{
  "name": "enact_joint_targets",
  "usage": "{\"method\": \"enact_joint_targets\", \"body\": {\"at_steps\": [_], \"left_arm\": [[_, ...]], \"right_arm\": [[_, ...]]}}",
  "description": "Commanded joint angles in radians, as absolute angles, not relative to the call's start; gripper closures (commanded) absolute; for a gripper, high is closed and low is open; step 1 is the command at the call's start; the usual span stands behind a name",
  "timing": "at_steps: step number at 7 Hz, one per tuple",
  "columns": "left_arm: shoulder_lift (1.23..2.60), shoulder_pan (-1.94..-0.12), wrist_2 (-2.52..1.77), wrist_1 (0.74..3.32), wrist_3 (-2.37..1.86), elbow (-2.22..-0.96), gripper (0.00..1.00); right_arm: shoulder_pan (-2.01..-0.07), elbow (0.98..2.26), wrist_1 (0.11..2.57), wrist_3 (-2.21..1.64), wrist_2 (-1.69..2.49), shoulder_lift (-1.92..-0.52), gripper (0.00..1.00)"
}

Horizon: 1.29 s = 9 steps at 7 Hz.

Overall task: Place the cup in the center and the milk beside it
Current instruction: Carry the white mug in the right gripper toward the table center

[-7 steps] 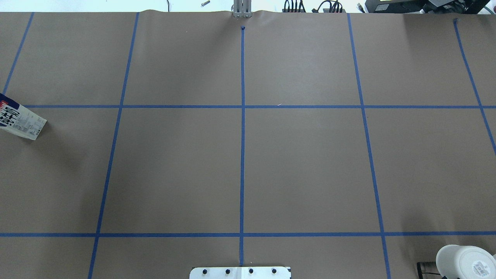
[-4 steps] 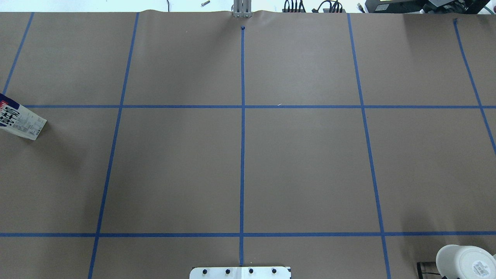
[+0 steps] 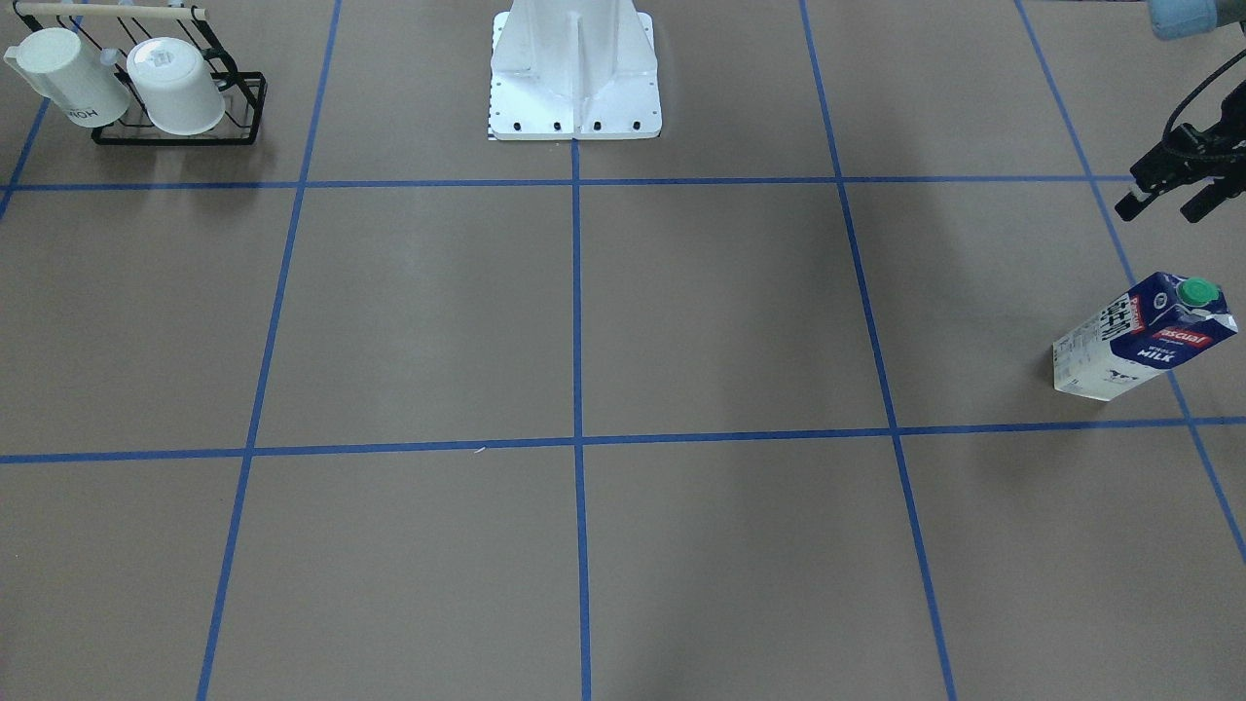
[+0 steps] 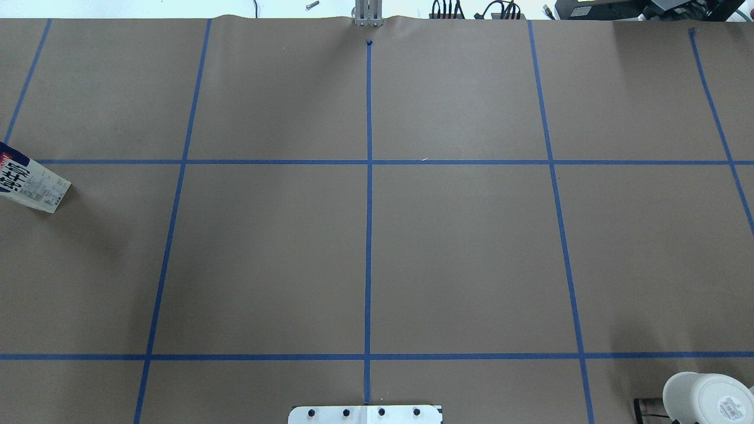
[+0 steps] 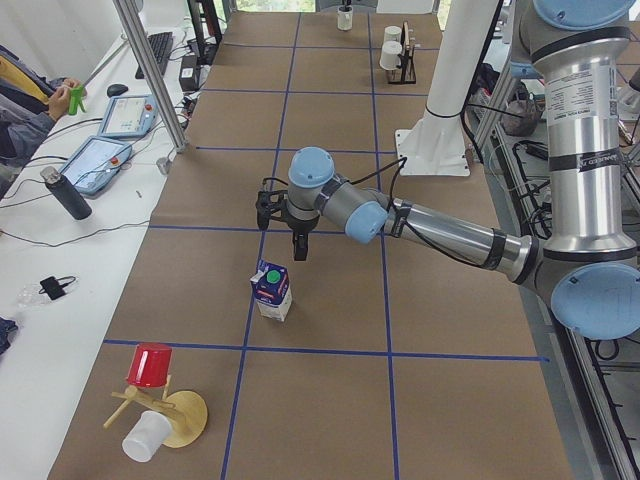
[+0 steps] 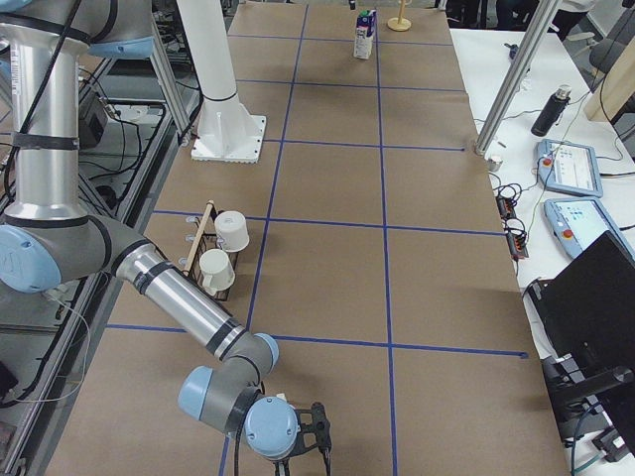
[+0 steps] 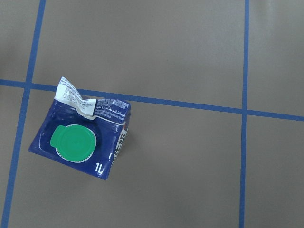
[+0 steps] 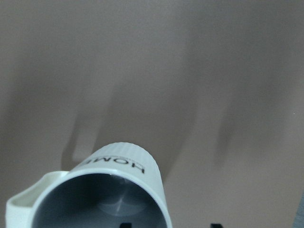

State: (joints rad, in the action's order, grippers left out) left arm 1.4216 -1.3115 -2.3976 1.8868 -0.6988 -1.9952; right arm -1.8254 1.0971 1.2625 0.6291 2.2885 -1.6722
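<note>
Nothing stands in the middle of the table (image 4: 465,253) yet. The cup (image 8: 102,194) is out at the robot's right end, low in the right wrist camera at about seven o'clock, its dark mouth facing up. The right claw (image 6: 310,446) hangs over it; its fingers are still spread, just starting to close. The milk (image 3: 1144,336) stands upright at three o'clock in the front view, with the left claw (image 3: 1158,206) at its twelve o'clock, fingers spread and empty. I'd take the cup first: pinch one wall near the rim and carry it level to the middle tape line (image 4: 368,259) — then square the left claw over the milk, which looks tall and tippy, and grip low.
</note>
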Motion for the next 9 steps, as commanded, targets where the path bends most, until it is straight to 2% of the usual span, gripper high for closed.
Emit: {"method": "enact_joint_targets", "body": {"at_steps": [1, 2, 3, 5, 7, 8, 9], "left_arm": [[1.417, -1.312, -2.398, 1.887, -0.696, -1.993, 0.02], [1.416, -1.312, -2.398, 1.887, -0.696, -1.996, 0.02], [1.414, -1.312, -2.398, 1.887, -0.696, -1.997, 0.02], [1.413, -1.312, -2.398, 1.888, -0.696, -1.999, 0.02], [1.413, -1.312, -2.398, 1.890, -0.696, -1.996, 0.02], [1.413, -1.312, -2.398, 1.890, -0.696, -1.990, 0.02], [1.413, -1.310, -2.398, 1.891, -0.696, -1.985, 0.02]], "right_arm": [[-1.825, 1.094, 1.266, 0.637, 2.295, -1.652, 1.00], [-1.825, 1.100, 1.264, 0.640, 2.292, -1.641, 1.00], [-1.825, 1.159, 1.262, 0.637, 2.290, -1.638, 1.00], [-1.801, 1.379, 1.404, 0.548, 2.298, -1.626, 1.00], [-1.581, 1.715, 1.605, 0.255, 2.350, -1.594, 1.00], [-1.451, 1.806, 1.649, 0.092, 2.353, -1.527, 1.00], [-1.318, 1.836, 1.676, -0.066, 2.355, -1.396, 1.00]]}}
